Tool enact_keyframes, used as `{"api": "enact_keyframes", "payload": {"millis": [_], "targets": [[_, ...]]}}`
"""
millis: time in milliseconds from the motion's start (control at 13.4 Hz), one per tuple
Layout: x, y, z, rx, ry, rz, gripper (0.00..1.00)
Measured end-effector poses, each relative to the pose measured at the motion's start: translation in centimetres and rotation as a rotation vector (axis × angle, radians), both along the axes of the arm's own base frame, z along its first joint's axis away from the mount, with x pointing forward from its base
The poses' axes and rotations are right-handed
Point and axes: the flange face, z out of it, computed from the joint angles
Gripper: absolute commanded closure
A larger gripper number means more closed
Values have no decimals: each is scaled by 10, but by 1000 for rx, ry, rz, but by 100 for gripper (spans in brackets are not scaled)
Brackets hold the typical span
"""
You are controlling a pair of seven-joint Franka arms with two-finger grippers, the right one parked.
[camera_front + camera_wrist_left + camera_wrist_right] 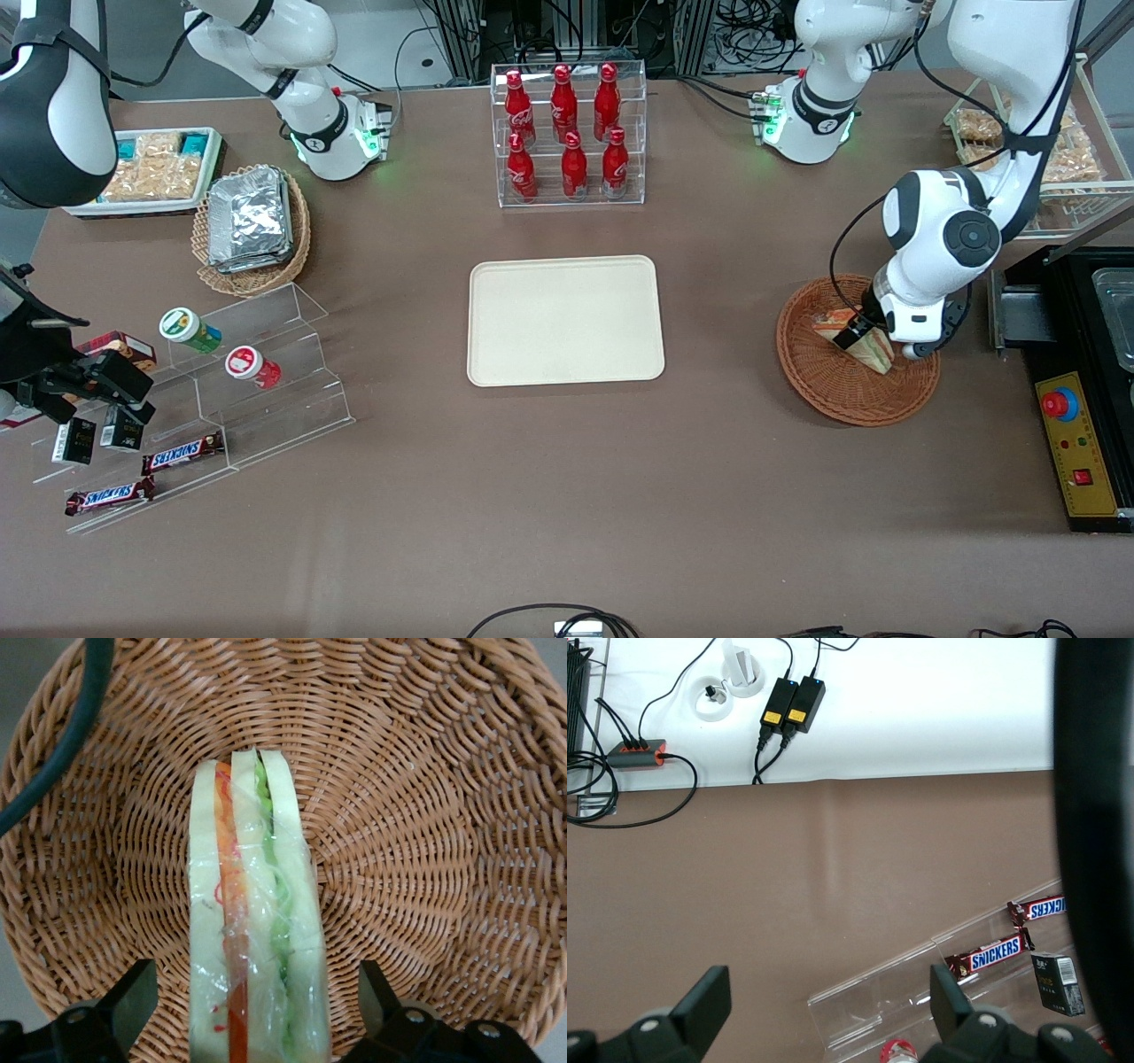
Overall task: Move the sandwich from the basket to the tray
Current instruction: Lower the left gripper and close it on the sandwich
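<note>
The gripper [252, 1010] is above the basket [828, 390], its two black fingers [135, 999] spread apart on either side of the sandwich [257, 930], with a gap showing between each finger and the bread; nothing is clamped. The sandwich lies in the basket with its layered edge up: pale bread slices with an orange strip and a green strip between them, all under clear, crinkled wrap. A dark green cable [62, 744] curves over the basket's rim in the wrist view.

The basket is round, shallow and woven of reddish-brown wicker in rings. It sits on the brown table [567, 496] toward the working arm's end, close to a black control box with a red button [1059, 405] at that table edge. The white arm [939, 239] bends over the basket and hides part of the sandwich from the front.

The tray [565, 320] lies flat at the middle of the table, well apart from the basket; it is cream-beige, rectangular, with rounded corners and a low rim. Farther from the front camera than the tray stands a clear rack of red bottles [567, 133]. Toward the parked arm's end are a tan wicker basket of foil packs [252, 221], a clear stepped stand [248, 381] with two small cans, and chocolate bars [182, 454].
</note>
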Motion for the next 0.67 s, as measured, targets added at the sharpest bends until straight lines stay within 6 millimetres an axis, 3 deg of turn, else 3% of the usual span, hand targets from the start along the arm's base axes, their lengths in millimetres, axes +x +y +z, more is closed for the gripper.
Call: {"api": "enact_keyframes", "payload": {"millis": [74, 149, 223, 298, 669], "targets": [[0, 0, -2, -1, 1, 1, 26], [0, 1, -5, -2, 4, 2, 62], [-1, 1, -8, -3, 8, 2, 90], [-1, 1, -10, -4, 10, 2, 100], [0, 0, -9, -3, 4, -1, 100]]}}
